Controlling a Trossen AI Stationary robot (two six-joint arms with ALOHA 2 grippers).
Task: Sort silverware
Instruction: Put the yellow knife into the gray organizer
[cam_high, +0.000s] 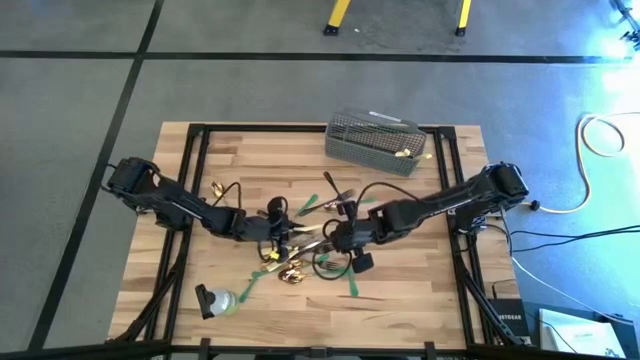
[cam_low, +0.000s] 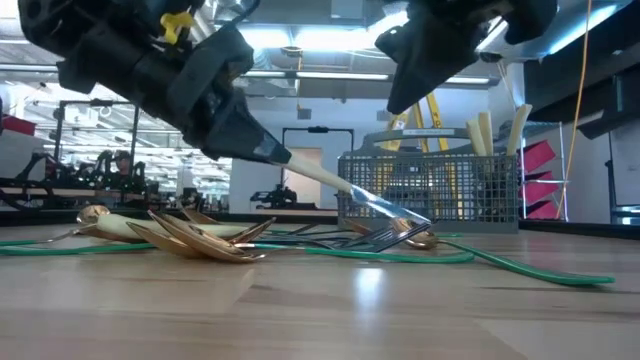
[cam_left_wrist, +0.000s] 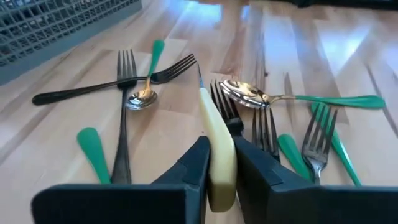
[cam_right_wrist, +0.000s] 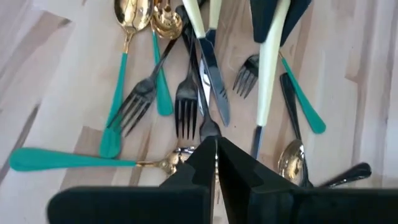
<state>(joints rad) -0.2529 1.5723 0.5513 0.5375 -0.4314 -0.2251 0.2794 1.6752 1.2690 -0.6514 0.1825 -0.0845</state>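
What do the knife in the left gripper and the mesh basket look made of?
Knife: cream handle, matte and opaque, probably plastic; blade mirror-bright, likely polished steel. Left gripper is clamped on the handle. Basket: grey moulded grid, apparently dull-finished plastic mesh.

Bright overhead ceiling lights (cam_low: 300, 40), bluish glare on wooden table (cam_high: 400, 300), blurred low-view foreground

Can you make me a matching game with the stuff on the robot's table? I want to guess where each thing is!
Things:
1. knife
2. basket
3. left claw
4. right claw

Places or states:
A. at the table's far edge
B. shut on a cream handle
C. shut, holding nothing
D. cream handle pinched, blade tip above the table

Pairs: 1-D, 2-A, 3-B, 4-C
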